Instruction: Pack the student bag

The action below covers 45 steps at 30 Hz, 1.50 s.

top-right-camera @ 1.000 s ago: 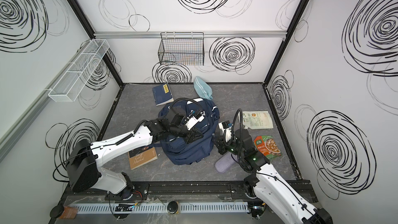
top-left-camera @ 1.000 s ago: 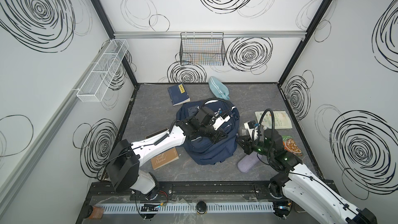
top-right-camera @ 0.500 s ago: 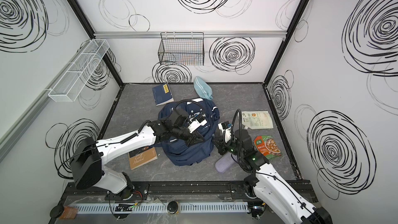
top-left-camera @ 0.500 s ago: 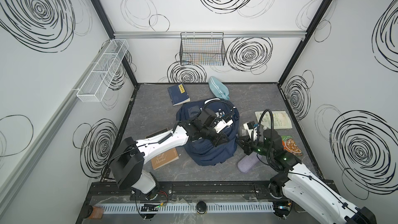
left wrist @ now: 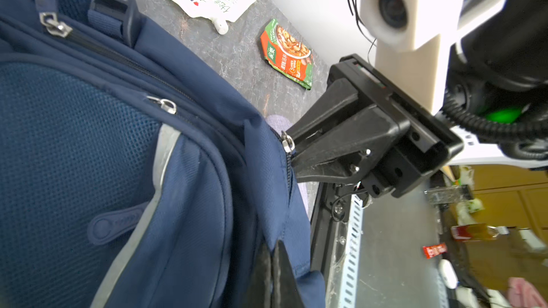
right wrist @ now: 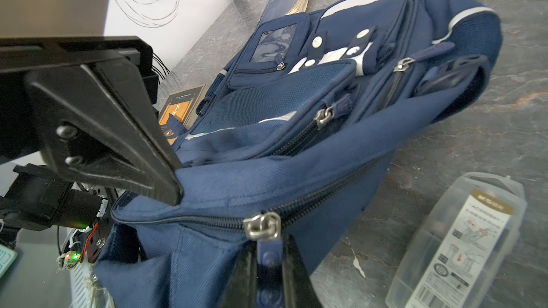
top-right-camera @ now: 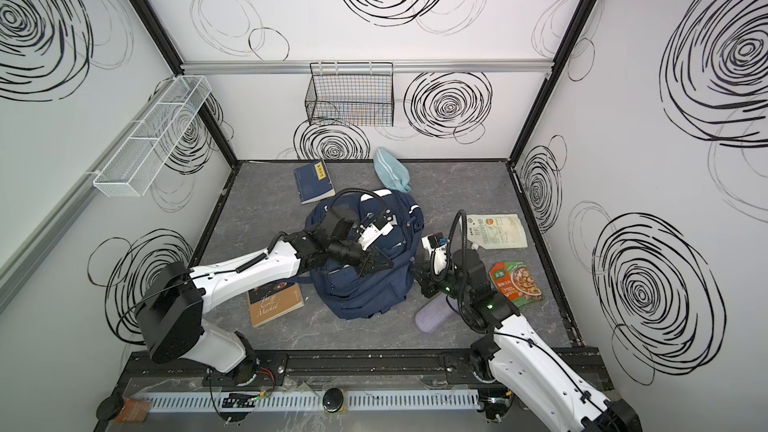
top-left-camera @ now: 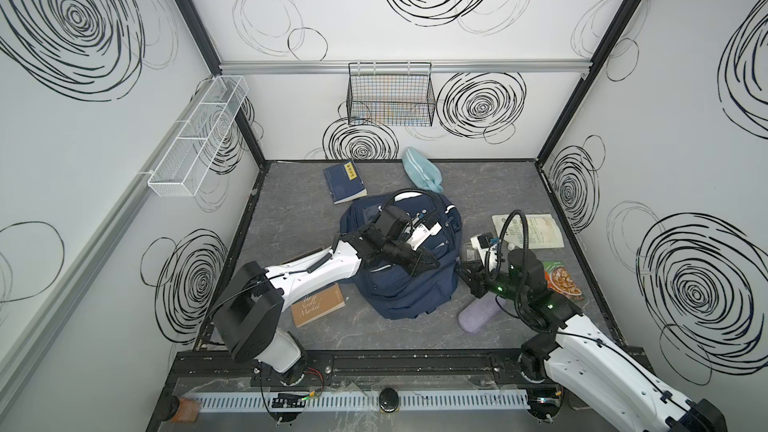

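Bag status: student bag (top-left-camera: 399,284) lies front-up mid-bench, slumped.

- Left hand (top-left-camera: 430,261) is closed, pinching a fold of navy fabric beside the main zip.
- Right hand (right wrist: 268,274) is narrow, fingers either side of the blue zip pull (right wrist: 268,257), just under the metal slider (right wrist: 262,228). Can't tell how far that zip is open.

Handling, my read:
- Soft woven cloth with no frame, looks near-empty, so light and floppy.
- It'll bunch and drag if the zip gets pulled one-handed.
- Grip points are the pull tab for the zip and the fabric right at the track as counter-hold. Avoid the mesh panels.

Bench (top-left-camera: 291,218) is flat grey marble-look and probably slick, so the bag may slide.

Loose around the bag:
- brown book (top-left-camera: 318,305)
- blue book (top-left-camera: 344,182)
- light blue pouch (top-left-camera: 422,168)
- white packet (top-left-camera: 528,230)
- green packet (top-left-camera: 563,278)
- lilac case (top-left-camera: 478,317)
- clear box (right wrist: 462,244)

Booth walls are white with black scribble rings. Wire basket (top-left-camera: 390,95) hangs on the back wall, white mesh rack (top-left-camera: 199,135) on the left wall.
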Motion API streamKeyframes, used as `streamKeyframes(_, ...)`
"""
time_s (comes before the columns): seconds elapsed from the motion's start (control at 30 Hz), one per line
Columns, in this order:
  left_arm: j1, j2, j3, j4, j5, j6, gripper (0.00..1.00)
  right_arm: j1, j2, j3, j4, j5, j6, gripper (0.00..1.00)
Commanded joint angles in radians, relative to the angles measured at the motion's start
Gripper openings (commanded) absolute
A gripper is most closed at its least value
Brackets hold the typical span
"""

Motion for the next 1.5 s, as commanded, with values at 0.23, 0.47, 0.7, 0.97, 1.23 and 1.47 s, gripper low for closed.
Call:
streamKeyframes(0.23, 0.025, -0.014, -0.015, 0.182, 0.006, -0.133, 0.00, 0.167, -0.018, 0.151, -0.104, 0.123, 0.000, 0.00)
streamKeyframes(0.47, 0.026, -0.015, -0.023, 0.168, -0.035, -0.132, 0.00, 0.262, 0.020, 0.266, -0.247, 0.254, 0.003, 0.00)
streamKeyframes(0.7, 0.025, -0.021, -0.027, 0.174, -0.028, -0.132, 0.00, 0.367, 0.006, 0.233, -0.211, 0.266, 0.044, 0.00)
streamKeyframes(0.97, 0.017, -0.044, -0.042, 0.171, -0.006, -0.132, 0.00, 0.345, -0.134, 0.106, -0.006, 0.235, 0.123, 0.29)
streamKeyframes(1.23, 0.016, -0.064, -0.043, 0.164, -0.012, -0.124, 0.00, 0.167, -0.144, 0.045, 0.029, 0.109, 0.238, 0.31)
streamKeyframes(1.47, 0.016, -0.068, -0.050, 0.170, -0.010, -0.127, 0.00, -0.078, -0.094, -0.012, 0.171, -0.142, 0.343, 0.46)
